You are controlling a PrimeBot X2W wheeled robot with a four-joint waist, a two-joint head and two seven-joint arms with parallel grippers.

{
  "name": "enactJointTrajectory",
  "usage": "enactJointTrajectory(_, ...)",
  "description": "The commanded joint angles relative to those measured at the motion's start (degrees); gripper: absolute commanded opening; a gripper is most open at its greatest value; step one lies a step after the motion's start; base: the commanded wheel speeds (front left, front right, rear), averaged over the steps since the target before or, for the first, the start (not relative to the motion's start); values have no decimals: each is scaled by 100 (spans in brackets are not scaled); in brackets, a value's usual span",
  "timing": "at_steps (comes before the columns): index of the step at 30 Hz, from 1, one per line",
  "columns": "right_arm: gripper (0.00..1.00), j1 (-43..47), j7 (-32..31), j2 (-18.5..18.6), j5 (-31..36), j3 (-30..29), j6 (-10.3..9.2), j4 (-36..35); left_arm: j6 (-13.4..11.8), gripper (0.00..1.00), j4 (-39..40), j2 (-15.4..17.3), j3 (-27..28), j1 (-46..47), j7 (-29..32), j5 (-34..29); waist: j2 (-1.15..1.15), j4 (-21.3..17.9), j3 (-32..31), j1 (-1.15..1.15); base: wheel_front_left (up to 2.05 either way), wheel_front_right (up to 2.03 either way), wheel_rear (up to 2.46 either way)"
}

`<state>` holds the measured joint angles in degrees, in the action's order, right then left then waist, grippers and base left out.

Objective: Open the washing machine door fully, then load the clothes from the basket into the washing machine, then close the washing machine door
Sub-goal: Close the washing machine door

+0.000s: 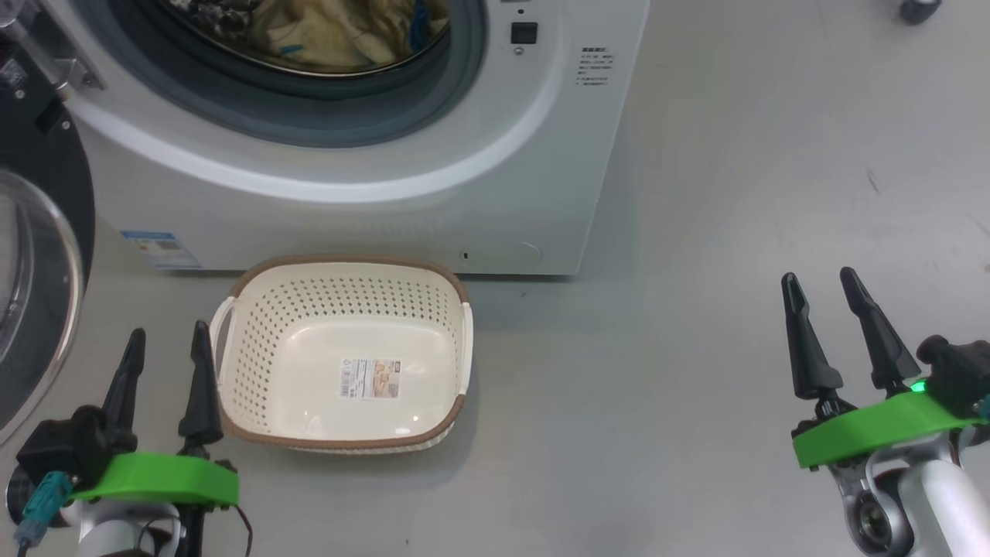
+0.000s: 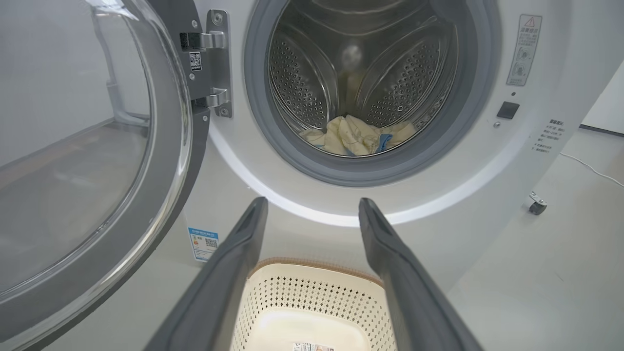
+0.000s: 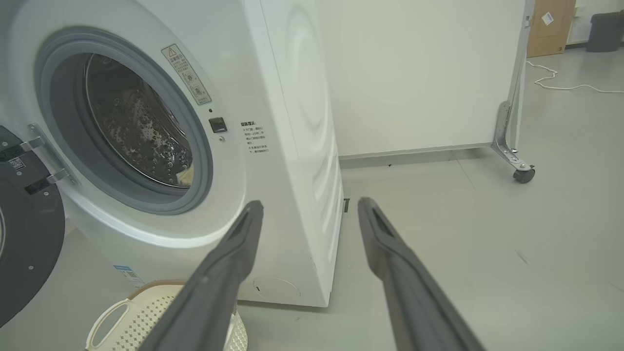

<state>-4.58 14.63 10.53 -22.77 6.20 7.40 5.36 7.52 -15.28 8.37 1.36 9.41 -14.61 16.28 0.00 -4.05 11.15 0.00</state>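
- Wide apart stand the left jaws, clamped on nothing; their dark fingers (image 1: pixel 201 379) point toward the washing machine (image 1: pixel 371 209).
- We see the right jaws spread just as wide and holding nothing, their fingers (image 1: pixel 804 340) above bare floor (image 1: pixel 696 387).
- We find the basket (image 1: pixel 348 261) on the floor just beside the left jaws, on their inner side, and well apart from the right jaws. We cannot tell whether the nearer left finger touches its white handle (image 1: pixel 219 329).
- On the basket's bottom lies a paper label (image 1: pixel 370 378).
- Ahead of the left jaws, the clothes (image 2: pixel 353 136) lie bunched at the bottom of the steel drum (image 2: pixel 297 83), beyond the grey gasket (image 2: pixel 370 170).
- On the outer side of the left jaws, the washing machine door (image 2: pixel 73 161) stands open, carried on its metal hinge (image 2: pixel 217 63).
- From the right jaws, the machine's front lies ahead and toward their inner side.
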Motion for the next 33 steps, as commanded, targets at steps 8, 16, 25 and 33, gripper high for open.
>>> enactJointTrajectory(8,100,-103,37,279,90,308,9,-206,-3,100,217,-41,197,58,-39,136,0,724,-98,0,0,0,0)
enactJointTrajectory(16,100,-187,37,457,51,530,9,-129,-3,100,189,-199,290,-102,-39,210,0,1493,-249,0,0,0,0)
enactJointTrajectory(25,100,-328,37,632,-17,901,9,-29,-3,100,223,-337,495,-349,-39,199,0,2209,-318,0,0,0,0)
enactJointTrajectory(33,100,-334,37,693,-75,1120,9,62,-3,100,247,-414,540,-495,-39,124,0,2684,-443,0,0,0,0)
